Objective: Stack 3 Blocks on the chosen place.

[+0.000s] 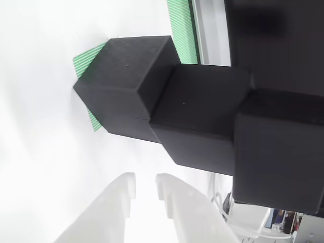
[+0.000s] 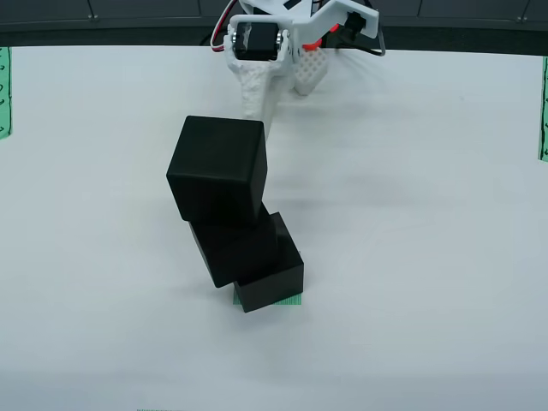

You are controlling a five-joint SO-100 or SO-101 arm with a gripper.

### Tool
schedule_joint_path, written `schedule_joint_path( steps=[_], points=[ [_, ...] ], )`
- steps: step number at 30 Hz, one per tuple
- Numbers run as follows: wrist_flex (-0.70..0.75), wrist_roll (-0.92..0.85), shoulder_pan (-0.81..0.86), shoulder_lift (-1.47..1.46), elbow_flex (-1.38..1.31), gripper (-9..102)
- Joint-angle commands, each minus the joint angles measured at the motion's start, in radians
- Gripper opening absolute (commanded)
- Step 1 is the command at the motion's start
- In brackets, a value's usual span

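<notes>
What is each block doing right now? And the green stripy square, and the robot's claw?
bottom block: sits on the green patch, turned askew.
middle block: rests on the bottom one, shifted sideways.
top block: on top, twisted, overhanging.
green striped patch: mostly covered, edges peeking out.
gripper: empty, fingers slightly apart, clear of the stack.
</notes>
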Motion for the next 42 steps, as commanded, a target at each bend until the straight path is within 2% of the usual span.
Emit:
schedule_joint_path(
  steps=[1, 5, 42],
  points=[
    [-0.031, 0.002, 0.006, 0.012, 0.015, 0],
    [-0.075, -0.003, 0.008, 0.012, 0.078, 0],
    [-0.077, -0.009, 0.006, 0.012, 0.078, 0]
  ],
)
